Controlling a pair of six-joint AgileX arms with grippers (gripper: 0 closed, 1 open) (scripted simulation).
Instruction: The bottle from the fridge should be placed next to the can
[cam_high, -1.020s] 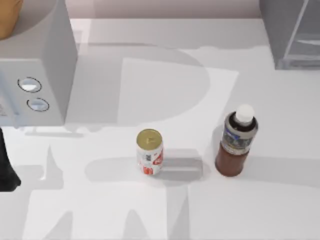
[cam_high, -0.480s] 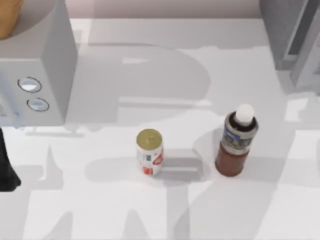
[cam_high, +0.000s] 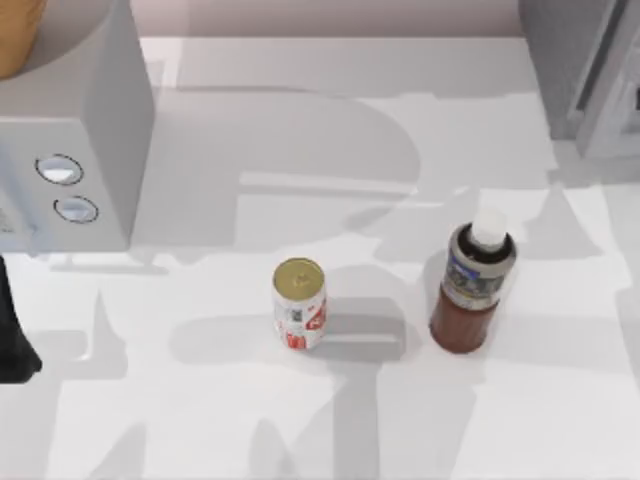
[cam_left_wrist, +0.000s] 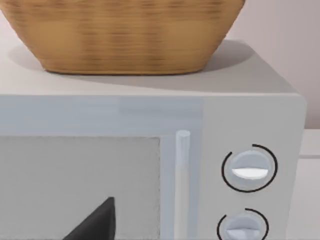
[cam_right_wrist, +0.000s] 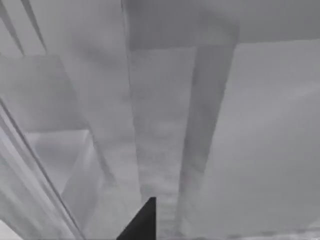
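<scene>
Top view: the small plastic bottle with white cap, grey-and-blue label and reddish-brown lower body (cam_high: 472, 290) stands upright on the plain white table (cam_high: 300, 420), to the right of the short drink can with gold top and red-marked white sides (cam_high: 299, 303), near it but with a clear gap between them. The dark grey speckled fridge cabinet with its pale framed panel (cam_high: 585, 65) sits at the far right corner, well apart from the bottle. A light grey box with two round dials (cam_high: 70, 130) occupies the far left, and my left arm (cam_high: 12, 340) is parked at the left edge. Shadows fall across the table.

The bottle looks light, stiff and smooth, likely slippery and top-heavy enough to tip; the labelled middle would give the surest hold.

Left wrist view: the dial box fills the front, a woven tan basket (cam_left_wrist: 120, 35) resting on top of it. A dark fingertip (cam_left_wrist: 95, 222) shows, but I cannot tell whether these fingers are open or closed.

Right wrist view: grey fridge surfaces close up, with one dark fingertip (cam_right_wrist: 142, 222); again I cannot tell their state.
</scene>
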